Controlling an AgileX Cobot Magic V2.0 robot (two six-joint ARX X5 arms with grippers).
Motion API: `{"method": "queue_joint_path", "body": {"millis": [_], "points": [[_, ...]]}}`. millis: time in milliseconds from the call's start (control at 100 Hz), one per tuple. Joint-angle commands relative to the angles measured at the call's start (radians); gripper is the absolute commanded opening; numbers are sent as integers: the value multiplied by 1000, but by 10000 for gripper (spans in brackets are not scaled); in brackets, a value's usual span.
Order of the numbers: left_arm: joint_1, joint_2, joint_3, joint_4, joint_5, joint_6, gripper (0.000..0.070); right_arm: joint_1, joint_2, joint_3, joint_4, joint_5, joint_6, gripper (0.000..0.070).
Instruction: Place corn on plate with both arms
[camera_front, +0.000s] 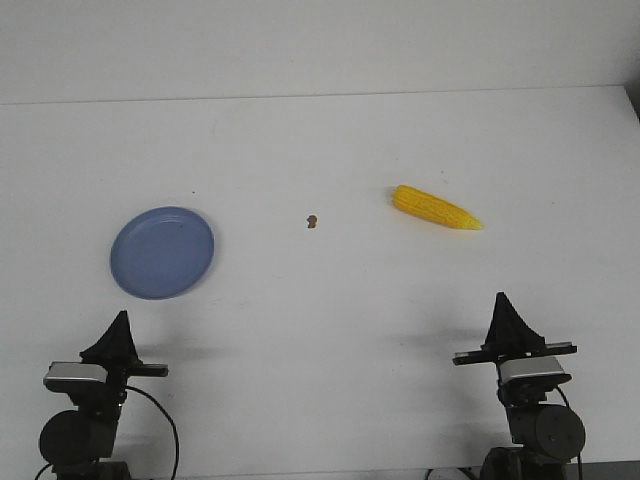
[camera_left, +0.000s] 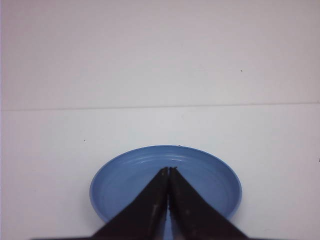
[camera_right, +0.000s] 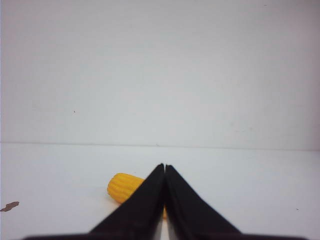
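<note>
To begin well: open the right gripper (camera_front: 503, 300) first, then reach far and a little left to the corn (camera_front: 435, 207), lying on the right side with the pointed end to the right; better to grasp across the thick middle. Plate (camera_front: 162, 252) empty, on the left. Left gripper (camera_front: 121, 318) parked near, jaws pressed together, holding nothing; right the same

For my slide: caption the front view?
Corn and empty plate lie apart; both grippers, left and right, shut.
</note>
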Motion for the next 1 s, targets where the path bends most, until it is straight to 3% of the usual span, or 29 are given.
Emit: {"method": "queue_joint_path", "body": {"millis": [0,990], "points": [[2,-2,-20,10,-3,-2,6,0,-1,-2,12,1,7,2],[2,-2,5,7,-4,-2,6,0,-1,1,31,1,37,2]]}}
